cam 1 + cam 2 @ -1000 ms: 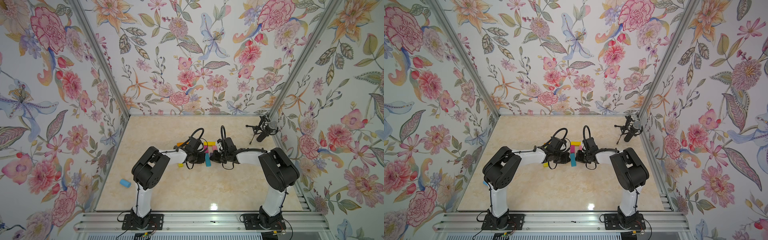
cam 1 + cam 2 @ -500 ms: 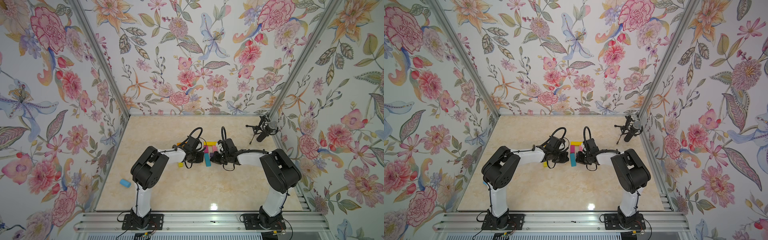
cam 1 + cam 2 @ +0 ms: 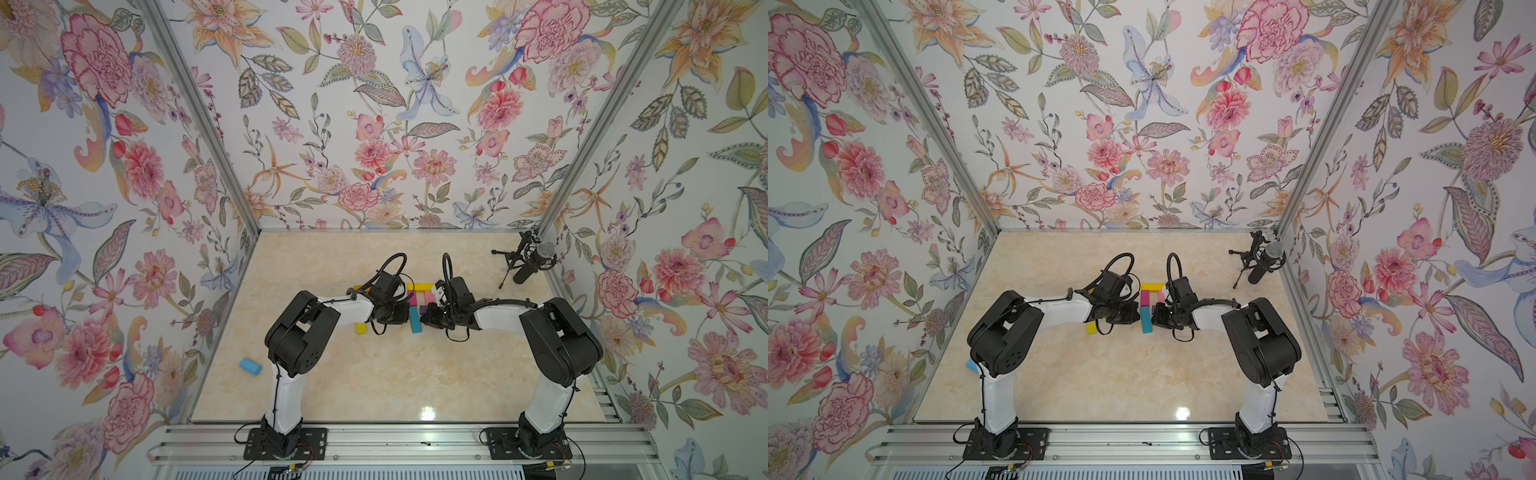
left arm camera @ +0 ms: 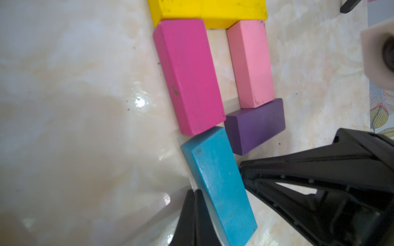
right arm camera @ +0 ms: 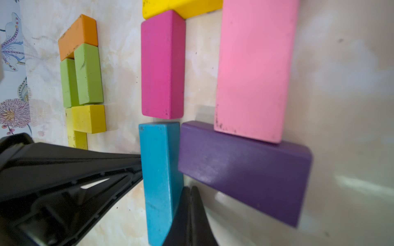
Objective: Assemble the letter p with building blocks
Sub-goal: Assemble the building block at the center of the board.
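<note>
Mid-frame in both top views, the building blocks (image 3: 415, 299) lie flat on my table (image 3: 374, 386), flanked by my left gripper (image 3: 407, 321) on their left and my right gripper (image 3: 422, 321) on their right. A stray block (image 3: 360, 328) sits lower left of them; the microphone (image 3: 530, 262) upper right; a cylinder (image 3: 250, 367) far lower left.

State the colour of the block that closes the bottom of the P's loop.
Purple. The block shows best in the right wrist view.
</note>
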